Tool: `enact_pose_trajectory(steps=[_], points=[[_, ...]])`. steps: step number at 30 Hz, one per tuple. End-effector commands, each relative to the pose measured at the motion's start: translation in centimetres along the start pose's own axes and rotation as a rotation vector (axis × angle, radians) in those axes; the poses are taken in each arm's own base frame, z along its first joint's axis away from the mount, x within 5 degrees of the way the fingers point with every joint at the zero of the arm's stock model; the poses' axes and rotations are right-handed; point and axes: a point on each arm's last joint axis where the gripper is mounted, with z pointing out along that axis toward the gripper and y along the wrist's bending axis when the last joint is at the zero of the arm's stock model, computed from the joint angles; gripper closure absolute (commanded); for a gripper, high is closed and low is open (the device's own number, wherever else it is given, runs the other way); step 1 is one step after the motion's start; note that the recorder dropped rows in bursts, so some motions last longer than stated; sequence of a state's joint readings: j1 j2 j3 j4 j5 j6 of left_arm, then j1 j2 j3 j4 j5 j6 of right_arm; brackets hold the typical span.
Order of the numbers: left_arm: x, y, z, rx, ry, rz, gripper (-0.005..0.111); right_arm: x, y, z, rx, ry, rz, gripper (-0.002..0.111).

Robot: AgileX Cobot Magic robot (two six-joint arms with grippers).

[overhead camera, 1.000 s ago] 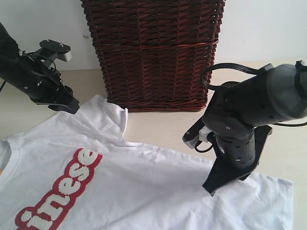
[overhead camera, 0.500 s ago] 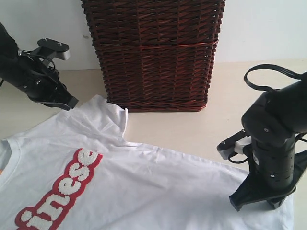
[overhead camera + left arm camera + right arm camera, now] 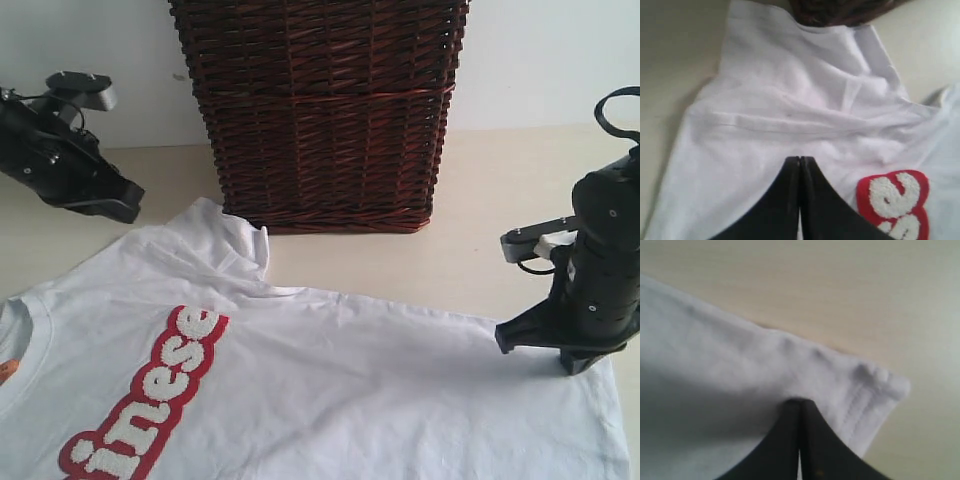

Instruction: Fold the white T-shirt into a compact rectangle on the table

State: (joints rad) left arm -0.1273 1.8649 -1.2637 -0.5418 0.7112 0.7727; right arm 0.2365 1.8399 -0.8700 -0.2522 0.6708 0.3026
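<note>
The white T-shirt (image 3: 330,380) lies flat on the table (image 3: 400,262), with its red-edged fuzzy letters (image 3: 150,395) at the lower left and an orange neck tag (image 3: 5,370) at the left edge. My left gripper (image 3: 125,208) hangs shut above the bare table, just left of the sleeve (image 3: 228,235). In the left wrist view its closed jaws (image 3: 800,159) have nothing between them, with the shirt (image 3: 800,100) beyond. My right gripper (image 3: 505,342) is shut, and its tips (image 3: 800,401) rest on the cloth by the hem corner (image 3: 880,390).
A tall dark brown wicker basket (image 3: 320,110) stands at the back middle, just behind the sleeve. A white wall rises behind it. Bare tabletop (image 3: 840,290) runs between the basket and my right arm.
My right gripper slid right toward the hem corner, and the shirt shifted slightly right and lies flatter. My left gripper shut and drew back to the left, away from the sleeve.
</note>
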Motion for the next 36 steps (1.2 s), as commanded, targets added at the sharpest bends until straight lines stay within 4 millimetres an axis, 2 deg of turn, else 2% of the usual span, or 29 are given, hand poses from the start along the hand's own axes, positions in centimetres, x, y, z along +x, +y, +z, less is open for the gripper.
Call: enact_pose_trajectory(steps=[1, 6, 9, 14, 20, 24, 28, 30, 32, 36], points=[[0.0, -0.9, 3.0, 0.063, 0.019, 0.041, 0.107, -0.5, 0.5, -0.9, -0.083, -0.038, -0.022, 0.108], [-1.9, -1.9, 5.6, 0.035, -0.024, 0.075, 0.107, -0.9, 0.9, -3.8, -0.183, -0.172, -0.024, 0.108], [-2.2, -1.6, 7.7, -0.007, 0.033, 0.073, 0.107, -0.7, 0.8, -5.8, -0.209, -0.242, -0.023, 0.108], [-2.0, 1.4, 10.2, -0.228, 0.21, 0.007, 0.107, -0.6, 0.5, -8.1, -0.227, -0.342, -0.01, 0.108], [-1.0, 4.7, 11.0, -0.297, 0.306, -0.08, 0.107, -0.7, 0.4, -8.7, -0.227, -0.383, -0.014, 0.108], [1.3, 7.7, 10.7, -0.355, 0.441, -0.131, 0.107, -0.7, 0.4, -8.7, -0.225, -0.389, -0.022, 0.108], [3.2, 10.8, 8.6, -0.376, 0.508, -0.258, 0.107, -0.9, 0.5, -8.8, -0.242, -0.408, -0.014, 0.108], [3.3, 11.7, 7.4, -0.382, 0.489, -0.294, 0.107, -0.9, 0.6, -8.9, -0.249, -0.409, -0.026, 0.108], [2.8, 11.9, 6.3, -0.379, 0.446, -0.324, 0.107, -0.9, 0.7, -8.9, -0.26, -0.407, -0.034, 0.108], [1.5, 11.1, 4.7, -0.359, 0.38, -0.317, 0.107, -0.6, 0.9, -8.8, -0.272, -0.381, -0.056, 0.108]])
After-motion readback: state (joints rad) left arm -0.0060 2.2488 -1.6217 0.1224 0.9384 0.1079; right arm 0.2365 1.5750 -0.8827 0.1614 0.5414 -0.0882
